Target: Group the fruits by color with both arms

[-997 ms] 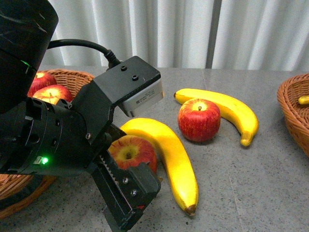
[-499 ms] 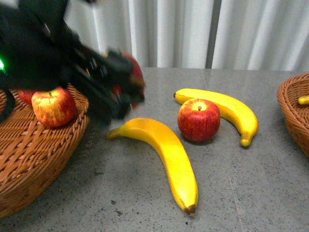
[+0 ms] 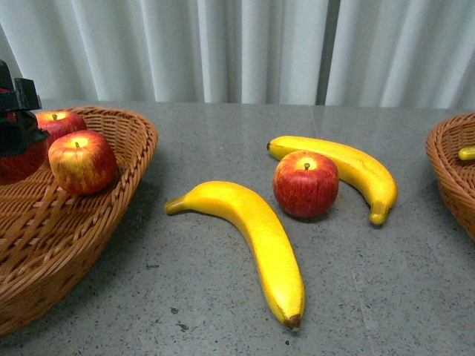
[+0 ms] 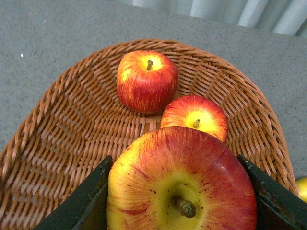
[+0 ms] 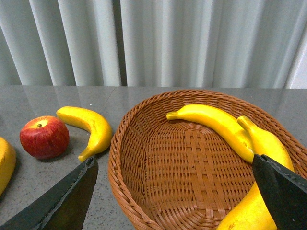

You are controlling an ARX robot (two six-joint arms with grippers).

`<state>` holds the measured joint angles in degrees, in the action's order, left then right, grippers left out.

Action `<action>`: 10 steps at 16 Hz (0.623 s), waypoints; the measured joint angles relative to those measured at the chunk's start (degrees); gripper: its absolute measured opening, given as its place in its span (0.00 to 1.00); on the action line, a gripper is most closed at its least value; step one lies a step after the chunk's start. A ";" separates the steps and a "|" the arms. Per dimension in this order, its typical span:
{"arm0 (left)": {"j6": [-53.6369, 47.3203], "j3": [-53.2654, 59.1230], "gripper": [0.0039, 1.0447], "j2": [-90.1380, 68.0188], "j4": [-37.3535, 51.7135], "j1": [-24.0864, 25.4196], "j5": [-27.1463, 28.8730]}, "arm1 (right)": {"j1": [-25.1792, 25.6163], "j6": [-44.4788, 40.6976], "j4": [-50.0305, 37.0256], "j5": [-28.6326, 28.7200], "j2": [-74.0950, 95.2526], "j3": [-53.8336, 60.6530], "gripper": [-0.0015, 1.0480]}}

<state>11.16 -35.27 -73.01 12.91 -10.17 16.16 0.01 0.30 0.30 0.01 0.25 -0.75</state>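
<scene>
The left gripper (image 4: 181,199), jaws pinching a red apple (image 4: 177,158), has swung from the table (image 3: 371,289) to hang over the left basket (image 4: 53,143) where two apples (image 4: 147,81) (image 4: 194,117) lie, so one table apple (image 3: 306,184) and two bananas (image 3: 252,237) (image 3: 349,167) remain, while the right gripper (image 5: 172,201) hovers spread-jawed and empty over the right basket (image 5: 120,158).

Free tabletop (image 3: 401,297) front-right; bananas (image 3: 252,222), apple (image 3: 306,184) crowd centre

The left gripper (image 4: 180,199) is clamped on an apple (image 4: 182,167), its dark fingers (image 4: 79,201) pressed against opposite sides. In the front view only its black body shows, at the far left edge. The right gripper (image 5: 172,201) holds its fingers (image 5: 62,201) spread wide apart.
</scene>
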 joint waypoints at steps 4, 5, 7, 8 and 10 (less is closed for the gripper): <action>3.91 1.14 0.94 2.25 -1.44 -2.82 -0.15 | 0.00 0.00 0.00 -0.02 0.00 0.00 0.94; 4.02 0.37 0.94 2.38 -2.23 -3.19 -0.66 | 0.00 -0.02 0.00 0.00 0.00 0.00 0.94; 4.35 -0.35 0.94 2.36 -1.97 -3.37 -1.31 | 0.00 0.00 0.00 -0.02 0.00 0.00 0.94; 4.76 -0.76 0.94 2.29 -1.70 -3.52 -1.79 | 0.00 0.00 0.00 -0.02 0.00 0.00 0.94; 5.01 -2.64 0.94 1.73 -1.66 -4.20 -2.82 | 0.00 -0.02 0.02 -0.02 0.00 0.00 0.94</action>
<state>16.16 -37.91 -71.29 11.25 -14.37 13.34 0.01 0.27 0.32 -0.01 0.25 -0.75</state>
